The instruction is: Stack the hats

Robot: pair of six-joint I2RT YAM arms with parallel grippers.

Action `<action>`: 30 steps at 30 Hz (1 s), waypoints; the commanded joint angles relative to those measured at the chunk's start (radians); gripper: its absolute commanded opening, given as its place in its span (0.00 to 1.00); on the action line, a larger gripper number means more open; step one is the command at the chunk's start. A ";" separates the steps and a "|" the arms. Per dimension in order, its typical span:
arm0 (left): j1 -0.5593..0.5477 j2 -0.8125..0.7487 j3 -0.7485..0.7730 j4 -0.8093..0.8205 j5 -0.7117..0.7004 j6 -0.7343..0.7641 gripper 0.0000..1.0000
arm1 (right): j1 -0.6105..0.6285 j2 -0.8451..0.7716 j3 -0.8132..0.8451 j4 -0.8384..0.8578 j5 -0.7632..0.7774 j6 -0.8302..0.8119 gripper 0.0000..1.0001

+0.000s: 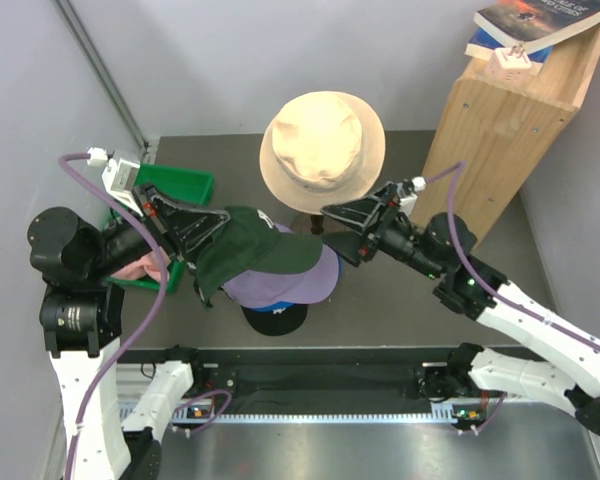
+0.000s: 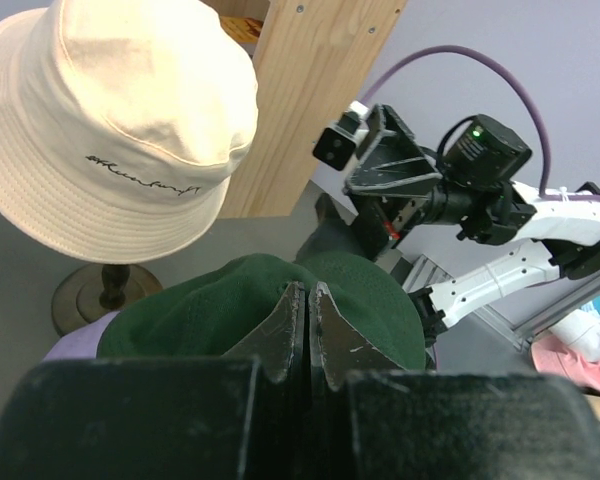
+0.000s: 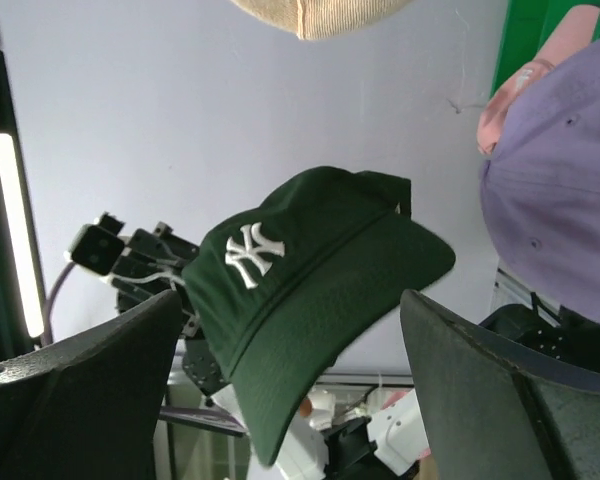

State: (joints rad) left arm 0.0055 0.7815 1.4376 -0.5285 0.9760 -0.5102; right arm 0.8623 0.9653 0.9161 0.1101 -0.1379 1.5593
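The dark green cap point(image 1: 255, 250) is soft cloth with a curved brim and a white logo point(image 3: 250, 252) of interlocked letters stitched on its front. It is held up just in front of the cream bucket hat point(image 1: 322, 145), on the side toward the arms' bases, and partly covers a lavender cap point(image 1: 305, 285) from above. The left gripper point(image 1: 218, 228) is clamped on the green cap's cloth. From the left wrist, its two fingers meet with the green crown bunched right past them.

The lavender cap sits on a blue cap, which sits on a black cap point(image 1: 275, 320), whose edge shows on the side farthest from the bucket hat. These three form a small pile on the dark tabletop point(image 1: 400, 300).

The right gripper point(image 1: 330, 232) is spread wide with nothing in it. It sits close under the bucket hat's near brim and points at the green cap, near it but apart.

The bucket hat rests on a stand with a round base point(image 2: 100, 295), and its brim reaches out close behind the pile. Left of the bucket hat is a green bin point(image 1: 180, 183). A pink cap point(image 1: 140, 268) shows there, mostly hidden by the left arm. Right of the bucket hat stands a tall wooden box point(image 1: 505, 120) with books point(image 1: 540, 20) on top.
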 commanded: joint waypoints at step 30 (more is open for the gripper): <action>-0.035 -0.019 -0.092 -0.022 0.018 0.073 0.00 | 0.024 0.138 0.113 0.154 -0.147 0.067 0.48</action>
State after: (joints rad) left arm -0.0231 0.7731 1.3525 -0.5274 1.0054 -0.4938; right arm 0.8688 1.1156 0.9897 0.2012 -0.2569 1.6279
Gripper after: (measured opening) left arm 0.023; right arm 0.559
